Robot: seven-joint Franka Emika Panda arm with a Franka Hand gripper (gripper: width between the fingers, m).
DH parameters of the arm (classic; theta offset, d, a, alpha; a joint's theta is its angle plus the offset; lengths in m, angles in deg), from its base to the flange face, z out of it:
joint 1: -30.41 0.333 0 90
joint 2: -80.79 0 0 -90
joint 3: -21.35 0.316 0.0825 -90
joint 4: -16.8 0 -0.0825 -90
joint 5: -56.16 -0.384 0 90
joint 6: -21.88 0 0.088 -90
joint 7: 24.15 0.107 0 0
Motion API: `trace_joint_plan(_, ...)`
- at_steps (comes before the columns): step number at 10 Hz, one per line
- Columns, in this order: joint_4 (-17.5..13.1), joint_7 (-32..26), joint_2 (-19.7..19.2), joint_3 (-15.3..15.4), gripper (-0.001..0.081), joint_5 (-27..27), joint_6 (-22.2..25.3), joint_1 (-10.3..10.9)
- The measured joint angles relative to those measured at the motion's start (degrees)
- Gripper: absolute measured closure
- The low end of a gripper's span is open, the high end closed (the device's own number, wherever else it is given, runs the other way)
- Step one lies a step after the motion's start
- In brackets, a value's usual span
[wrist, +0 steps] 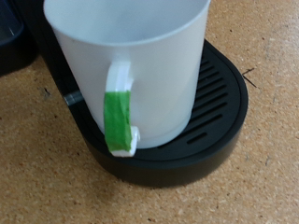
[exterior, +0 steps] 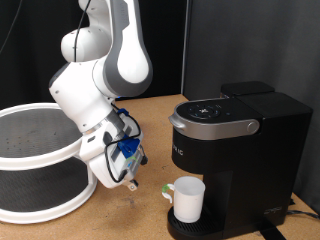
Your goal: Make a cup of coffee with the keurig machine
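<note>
A white mug, the cup (exterior: pixel 188 198), stands on the round black drip base (exterior: pixel 205 228) of the keurig machine (exterior: pixel 240 150), at about five o'clock in the exterior view. In the wrist view the cup (wrist: pixel 140 65) fills most of the picture: it is upright, plain white, open at the top, and its handle (wrist: pixel 120 112) faces the camera with a bright green strip running down it. Under the cup the base (wrist: pixel 210 103) shows a slotted black grille.

At about nine o'clock from the cup in the exterior view, just beside it but not touching, hangs the gripper (exterior: pixel 130 172) of the white robot arm (exterior: pixel 105 75). The hand is tilted down towards the table (exterior: pixel 130 215), with blue parts and thin cables on it. Nothing is seen between the jaws, and they stand wide open. No fingers show in the wrist view.

At nine o'clock in the exterior view sits a large round white two-tier stand (exterior: pixel 35 160) with a dark mesh top, close behind the arm's lower part.

Farther back, the machine is a boxy matte black brewer with a rounded head, a silver-grey band around its front and small light marks on top, too small to read. Faint lettering runs down its front, also unreadable. Black curtains (exterior: pixel 40 50) close the background.
</note>
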Motion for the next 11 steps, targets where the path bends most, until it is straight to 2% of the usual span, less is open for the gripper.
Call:
trace_joint_plan(2, 0.0, 0.0, 0.55, -0.05, 0.0005, 0.14, 0.3, -0.01)
trace_joint_plan(3, 0.02, 0.39, 2.04, -0.27, 0.0005, 0.37, 0.57, -0.08)
trace_joint_plan(5, 0.33, 2.66, 6.93, -0.8, 0.0005, 2.88, 2.04, -0.88)
trace_joint_plan(8, 1.39, 9.54, 15.07, -0.76, 0.0005, 10.65, 3.07, -2.94)
trace_joint_plan(11, 1.55, 14.94, 22.2, -0.61, 0.0005, 15.8, 6.31, -5.3)
